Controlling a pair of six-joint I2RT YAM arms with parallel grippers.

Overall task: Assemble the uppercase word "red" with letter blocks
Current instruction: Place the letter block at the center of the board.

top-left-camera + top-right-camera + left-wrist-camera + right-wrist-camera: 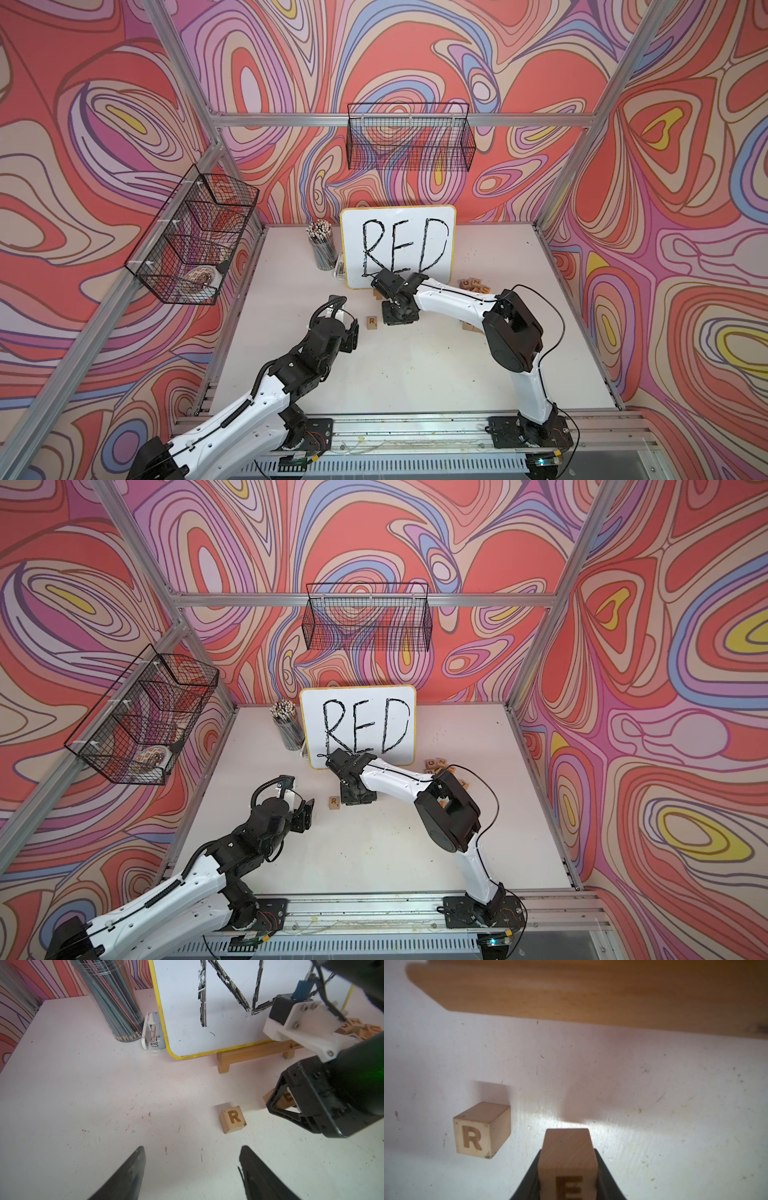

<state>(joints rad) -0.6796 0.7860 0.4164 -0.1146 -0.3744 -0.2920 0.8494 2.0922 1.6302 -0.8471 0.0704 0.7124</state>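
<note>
Blocks first: the E block (566,1147) is clamped between the black fingers of the right pincer (568,1167), letter showing. It sits beside the R block (481,1130) with a gap between them. R lies flat on the table (415,374), just in front of the whiteboard (397,245) and its wooden stand (255,1051). No D block can be picked out, because the heap of spare blocks (473,286) is too small to read. The left pincer (192,1153) hangs open and empty near R. I cannot tell whether E touches the table, so a release from height might tip it onto another face. Spreading fingers could also nudge R askew, or E could land too far off for a tidy word.
</note>
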